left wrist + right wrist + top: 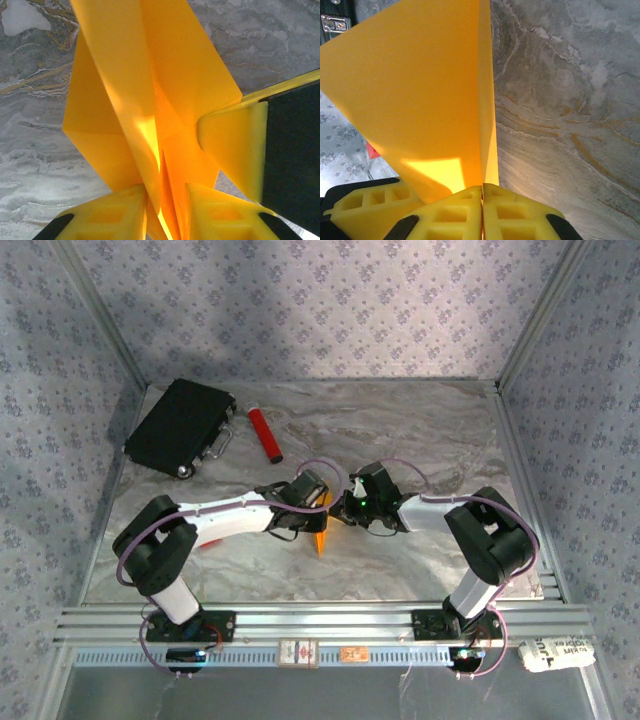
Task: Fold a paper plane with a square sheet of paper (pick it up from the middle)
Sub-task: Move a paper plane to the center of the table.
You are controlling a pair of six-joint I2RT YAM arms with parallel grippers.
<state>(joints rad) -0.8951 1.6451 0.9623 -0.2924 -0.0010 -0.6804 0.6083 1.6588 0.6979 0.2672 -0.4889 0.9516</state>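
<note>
1. Yellow fingers (445, 215) of the right gripper (482, 189) lie nearest its wrist camera. They are pressed together with an edge of the square sheet of paper (420, 90) clenched between them, and the orange-yellow sheet fans away from that pinch.
2. On the left gripper (166, 192) the two yellow fingers stand a little apart, with several creased layers running loosely between them. It reads as released rather than pinching. One finger of the right gripper presses the sheet from the side in that same view.
3. Already partly folded, the sheet hangs just above the marble tabletop (420, 430), near its middle and somewhat toward the near edge. It is held between the two grippers, with a pointed part showing on the near side. The black case (180, 427) lies by the far left corner with the red cylinder (265, 434) just beside it, both well apart from the paper.
4. How it will handle, as a judgement:
   - It is very light and thin, so weight is no concern.
   - A single layer is floppy and will sag or swing from a one-sided hold.
   - Doubled layers along a crease are noticeably stiffer.
   - The surface looks smooth, so it may slide out of hard plastic pads.
   - Too hard a squeeze, or the two arms pulling against each other, could crumple or tear it.
5. Where to hold, as a judgement: take it on the stacked layers close to a crease, near the middle line, not on a loose flap or corner. One gripper should be clamped before the other lets go or takes a new hold.
</note>
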